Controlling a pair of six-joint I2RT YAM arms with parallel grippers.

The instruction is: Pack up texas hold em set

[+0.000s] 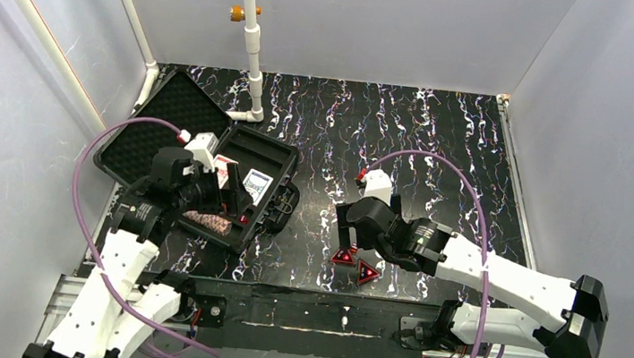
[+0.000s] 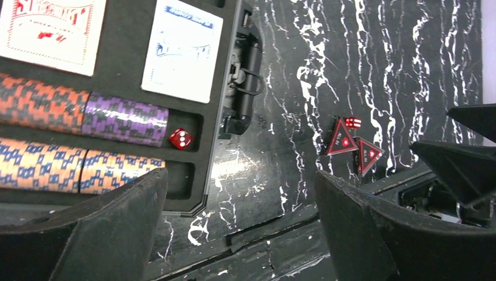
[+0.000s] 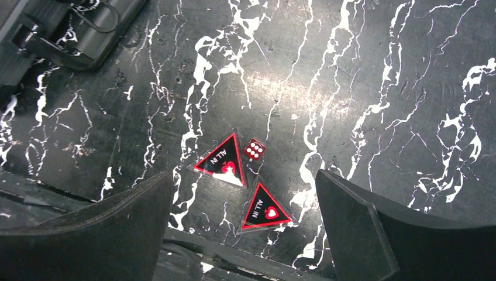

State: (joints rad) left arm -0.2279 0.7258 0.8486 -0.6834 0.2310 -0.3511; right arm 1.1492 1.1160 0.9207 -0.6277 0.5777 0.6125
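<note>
black foam-lined case [image 1: 167, 117] holds striped chip stacks [image 2: 123, 120]; left tool [image 2: 241, 231], right tool [image 3: 243, 231] spread

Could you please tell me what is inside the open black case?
Inside the case are a red card deck, a blue card deck, two rows of chip stacks and one red die. The left end effector covers its near edge, hiding that part.

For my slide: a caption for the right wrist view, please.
Open right claw above two red triangles and a red die on the table.
</note>
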